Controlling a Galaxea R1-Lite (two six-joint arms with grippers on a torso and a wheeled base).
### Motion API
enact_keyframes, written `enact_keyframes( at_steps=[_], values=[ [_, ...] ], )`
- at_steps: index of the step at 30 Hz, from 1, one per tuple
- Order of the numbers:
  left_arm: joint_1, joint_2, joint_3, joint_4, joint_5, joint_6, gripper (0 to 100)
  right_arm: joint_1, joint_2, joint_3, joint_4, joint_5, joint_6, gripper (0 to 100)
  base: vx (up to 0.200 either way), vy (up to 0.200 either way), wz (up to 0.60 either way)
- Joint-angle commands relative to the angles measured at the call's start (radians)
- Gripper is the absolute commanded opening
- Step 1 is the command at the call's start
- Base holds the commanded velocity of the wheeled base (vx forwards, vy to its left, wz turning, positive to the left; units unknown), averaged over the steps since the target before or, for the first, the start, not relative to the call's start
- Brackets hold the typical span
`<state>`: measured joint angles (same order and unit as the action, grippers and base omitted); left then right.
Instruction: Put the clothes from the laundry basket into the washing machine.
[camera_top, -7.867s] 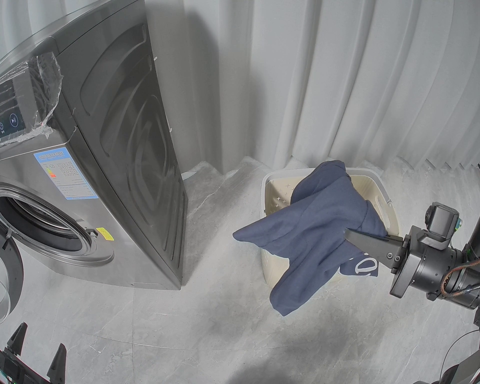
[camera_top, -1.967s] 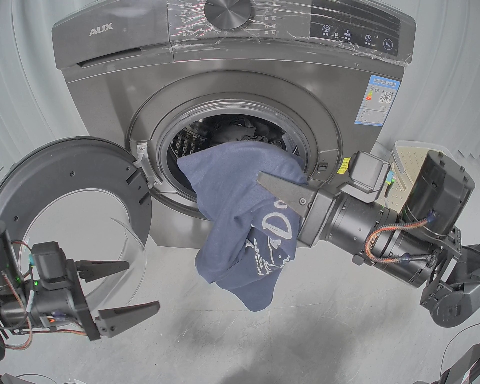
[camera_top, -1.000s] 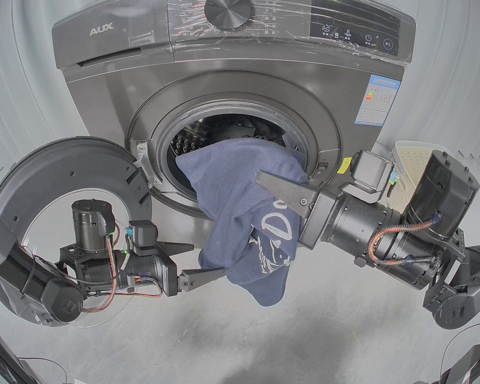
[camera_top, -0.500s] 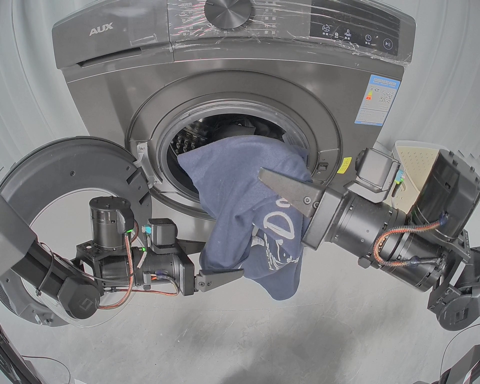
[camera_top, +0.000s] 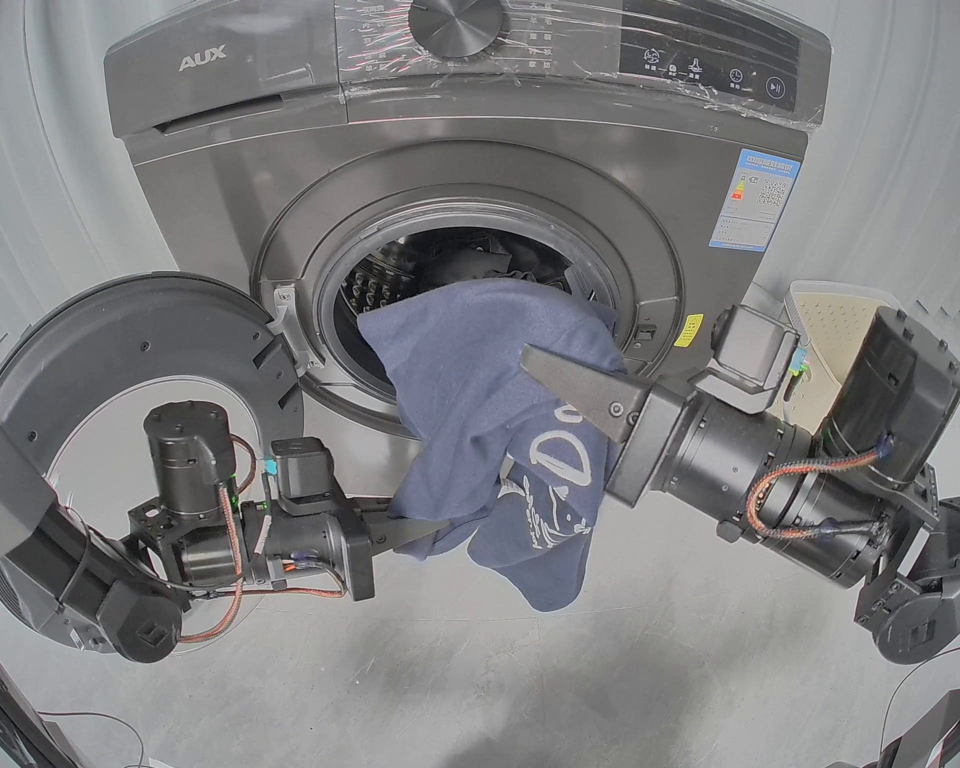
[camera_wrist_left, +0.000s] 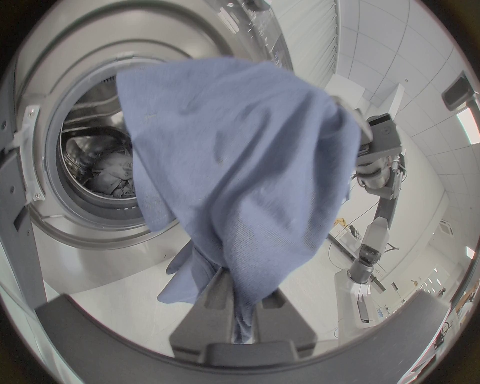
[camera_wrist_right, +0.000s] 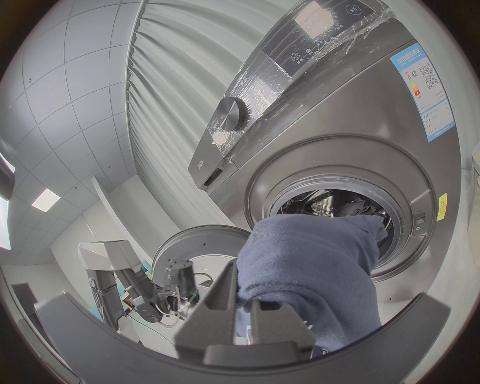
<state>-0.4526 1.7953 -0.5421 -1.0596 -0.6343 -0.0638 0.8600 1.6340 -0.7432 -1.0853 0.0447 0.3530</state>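
A navy blue shirt (camera_top: 480, 400) with white print hangs in front of the washing machine (camera_top: 470, 200), its top edge at the open drum mouth (camera_top: 450, 270). My right gripper (camera_top: 560, 375) is shut on the shirt's upper part (camera_wrist_right: 305, 265). Lower down, my left gripper (camera_top: 425, 528) is shut on a fold of the same shirt (camera_wrist_left: 240, 165) near its hanging hem. Dark clothes (camera_wrist_left: 107, 172) lie inside the drum. The cream laundry basket (camera_top: 835, 320) stands to the right of the machine, mostly hidden behind my right arm.
The machine's round door (camera_top: 130, 350) is swung wide open to the left, just behind my left arm. Grey tiled floor (camera_top: 520, 680) lies in front of the machine. White curtains (camera_top: 60, 180) hang on both sides.
Since the earliest frame the camera has turned from the basket to the machine. In the last second my left gripper reached the shirt's lower part and shut on it, pulling the hem leftward.
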Motion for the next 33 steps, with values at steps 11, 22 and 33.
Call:
enact_keyframes(
  at_steps=[11, 22, 33],
  values=[
    [-0.029, -0.358, 0.077, -0.126, 0.007, -0.202, 0, -0.032, 0.033, 0.094, 0.018, 0.001, -0.012, 100, 0.000, 0.000, 0.00],
    [-0.072, -0.346, -0.076, -0.069, 0.102, -0.278, 0, -0.035, 0.044, 0.200, 0.001, 0.009, -0.092, 100, 0.000, 0.000, 0.00],
    [-0.078, -0.323, -0.091, -0.063, 0.203, -0.275, 0, -0.030, 0.050, 0.200, -0.001, 0.012, -0.134, 100, 0.000, 0.000, 0.00]
  ],
)
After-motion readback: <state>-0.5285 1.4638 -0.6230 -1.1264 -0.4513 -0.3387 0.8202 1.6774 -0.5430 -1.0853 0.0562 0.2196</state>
